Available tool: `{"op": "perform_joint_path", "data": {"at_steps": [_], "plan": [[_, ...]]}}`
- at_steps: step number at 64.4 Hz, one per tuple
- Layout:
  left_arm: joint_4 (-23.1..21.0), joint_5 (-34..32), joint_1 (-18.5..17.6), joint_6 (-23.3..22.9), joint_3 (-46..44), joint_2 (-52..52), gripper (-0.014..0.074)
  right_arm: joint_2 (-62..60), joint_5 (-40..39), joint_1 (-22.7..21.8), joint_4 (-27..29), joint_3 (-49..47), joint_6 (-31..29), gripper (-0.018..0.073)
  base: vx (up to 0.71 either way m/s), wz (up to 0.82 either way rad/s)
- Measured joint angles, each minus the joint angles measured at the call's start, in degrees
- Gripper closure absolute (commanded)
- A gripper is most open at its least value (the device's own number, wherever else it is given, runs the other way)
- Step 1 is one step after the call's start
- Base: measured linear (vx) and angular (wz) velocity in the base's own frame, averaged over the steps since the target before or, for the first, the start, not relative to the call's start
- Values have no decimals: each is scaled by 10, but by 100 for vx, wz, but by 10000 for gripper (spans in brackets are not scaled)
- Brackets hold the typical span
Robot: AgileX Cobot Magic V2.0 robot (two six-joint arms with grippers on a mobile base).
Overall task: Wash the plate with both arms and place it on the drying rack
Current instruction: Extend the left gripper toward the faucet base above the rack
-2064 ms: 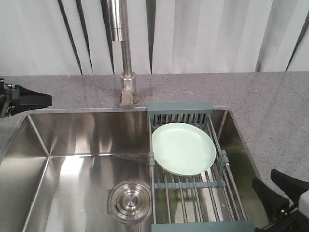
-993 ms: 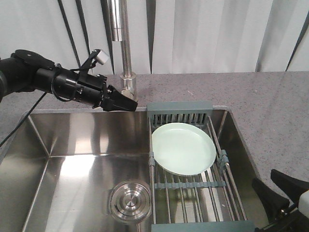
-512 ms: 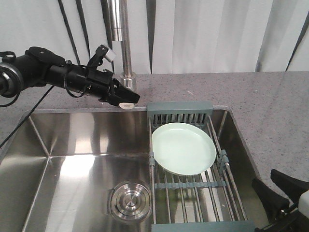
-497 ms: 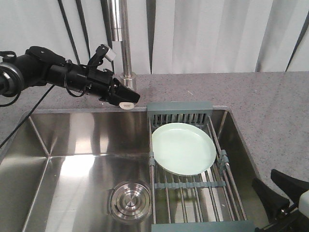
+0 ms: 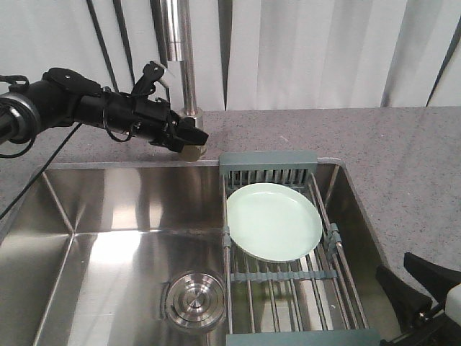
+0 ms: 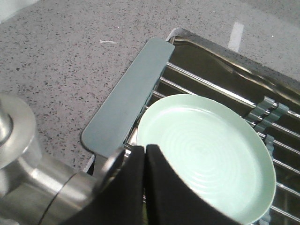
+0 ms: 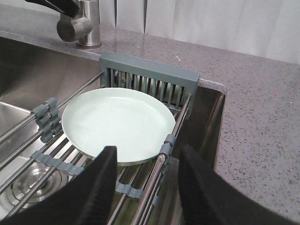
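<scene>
The plate (image 5: 273, 220) lies flat on the drying rack (image 5: 288, 277) over the sink (image 5: 108, 245). My left gripper (image 5: 189, 140), pressed closed and empty, sits at the faucet (image 5: 186, 86) base. My right gripper (image 7: 145, 187) hovers spread wide, holding nothing, near the plate.

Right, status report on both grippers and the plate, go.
Left gripper shut, empty, at the faucet base. Right gripper open, empty, hovering near the drying rack. Plate lying on the rack rods, untouched. Nothing blocking it.
</scene>
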Motion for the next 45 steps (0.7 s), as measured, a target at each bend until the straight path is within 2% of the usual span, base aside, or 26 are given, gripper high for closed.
{"op": "perform_joint_path", "data": {"at_steps": [26, 45], "plan": [[-8, 8, 12, -26, 0, 0, 602, 0, 0, 0, 0, 0, 0, 251, 0, 0], [-11, 14, 15, -28, 0, 0, 602, 0, 0, 0, 0, 0, 0, 251, 0, 0]]}}
